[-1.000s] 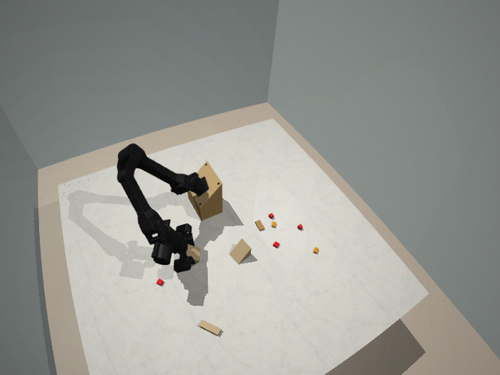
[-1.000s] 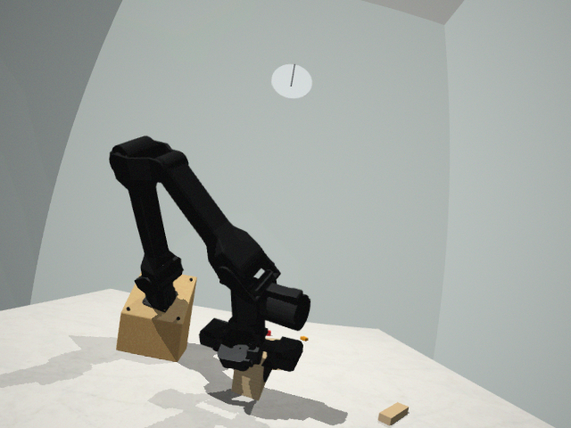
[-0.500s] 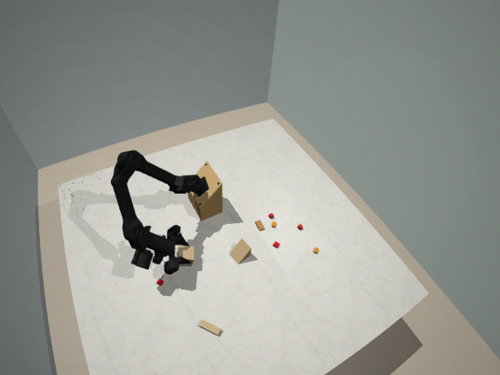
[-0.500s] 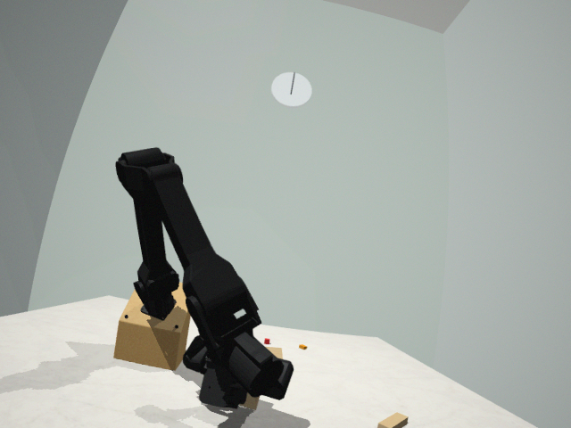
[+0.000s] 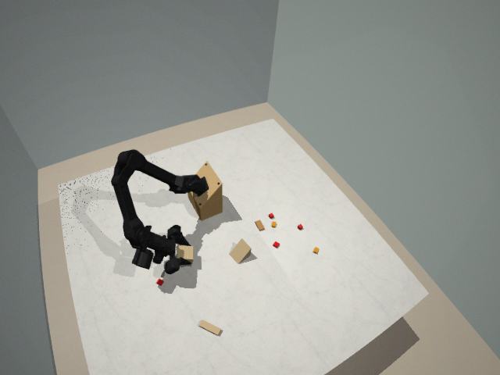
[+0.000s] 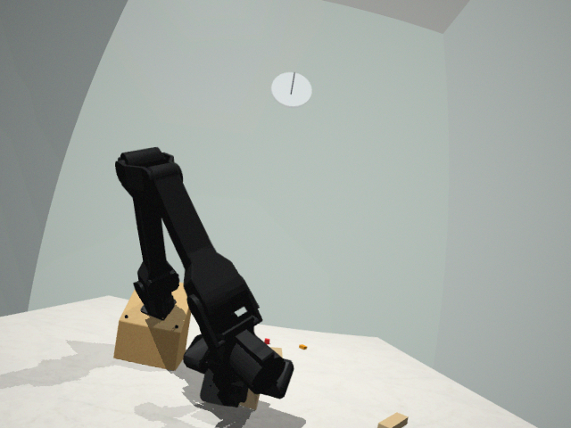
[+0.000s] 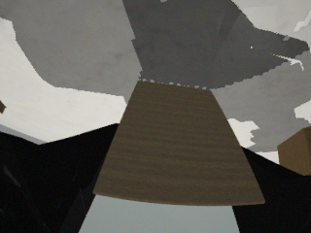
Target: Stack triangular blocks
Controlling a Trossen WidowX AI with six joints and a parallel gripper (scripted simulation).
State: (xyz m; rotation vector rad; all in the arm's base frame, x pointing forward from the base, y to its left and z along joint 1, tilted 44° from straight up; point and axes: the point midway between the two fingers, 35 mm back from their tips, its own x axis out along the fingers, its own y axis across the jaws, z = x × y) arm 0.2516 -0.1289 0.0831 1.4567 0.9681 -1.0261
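One triangular block (image 5: 185, 253) (image 6: 252, 399) (image 7: 177, 150) stands between the fingers of my gripper (image 5: 188, 254) (image 7: 170, 136). The gripper is closed on the block, its fingers gripping it from both sides. The hand is tilted low over the table; whether the block rests fully on the table is hard to tell. The other triangular block (image 5: 241, 251) (image 6: 277, 350) lies apart on the table, to the right in the top view, mostly hidden behind the hand in the exterior view.
A red cube (image 5: 159, 282) lies close beside the hand. A thin wooden strip (image 5: 209, 327) (image 6: 393, 420) lies near the front. Beyond the second block are a small brown piece (image 5: 259, 225) and several red and orange bits. The arm's wooden base (image 5: 212, 208) (image 6: 144, 342) stands behind.
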